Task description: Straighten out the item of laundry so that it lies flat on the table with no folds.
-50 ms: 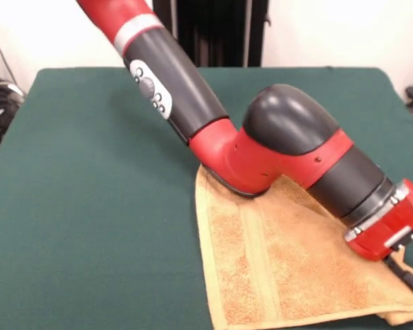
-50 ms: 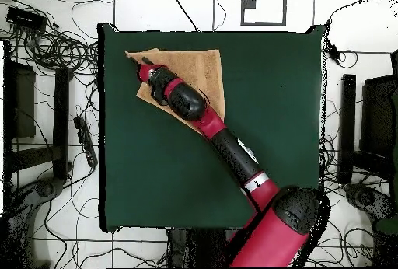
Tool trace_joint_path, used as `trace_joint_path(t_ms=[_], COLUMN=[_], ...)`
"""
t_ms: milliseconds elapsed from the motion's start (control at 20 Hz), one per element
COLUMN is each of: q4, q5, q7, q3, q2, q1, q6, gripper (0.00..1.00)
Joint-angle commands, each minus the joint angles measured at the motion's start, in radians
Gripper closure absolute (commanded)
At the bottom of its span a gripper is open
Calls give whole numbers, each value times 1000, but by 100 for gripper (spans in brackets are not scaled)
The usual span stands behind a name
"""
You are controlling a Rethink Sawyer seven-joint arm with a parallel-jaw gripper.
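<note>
Reaching low over the towel (image 1: 289, 275), the arm (image 1: 275, 148) comes in from 11 o'clock in the front view and ends at the gripper (image 1: 407, 273), down near the cloth's 3 o'clock edge. Fingers: spread, not pinching.

Towel sits at the table's (image 1: 89, 206) 5 o'clock corner in the front view (approx. 11 o'clock corner overhead (image 2: 194, 68)). It isn't flat yet: shape reads more triangular than square, w/ a doubled layer poking out along the bottom edge by the gripper, so one corner looks folded under or over.

Step in hand, as a guess: working the folded corner, i.e. getting hold of it or setting up to drag it. Next move likely needs a firm hold on the top layer only, then a pull outward toward 3–4 o'clock w/o bunching the rest. Table edge is close, so little room to spare.
</note>
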Motion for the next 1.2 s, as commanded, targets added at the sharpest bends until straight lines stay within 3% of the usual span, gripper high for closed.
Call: trace_joint_path(t_ms=[50, 250, 400, 550, 750, 850, 950, 1050, 1200], q4=[-86, 13, 93, 104, 69, 46, 72, 93, 86], q5=[129, 208, 337, 450, 526, 537, 550, 589, 622], q7=[391, 472, 565, 583, 557, 536, 530, 551, 610], q3=[-318, -444, -572, -705, -838, -870, -834, -850, -954], q2=[-102, -282, -473, -600, -663, -669, -683, -709, -746], q1=[94, 162, 246, 335, 423, 441, 422, 437, 514], q6=[-193, -259, -216, -141, -101, -9, 41, 166, 367], gripper=[0, 0, 0, 0, 0, 0, 0, 0, 0])
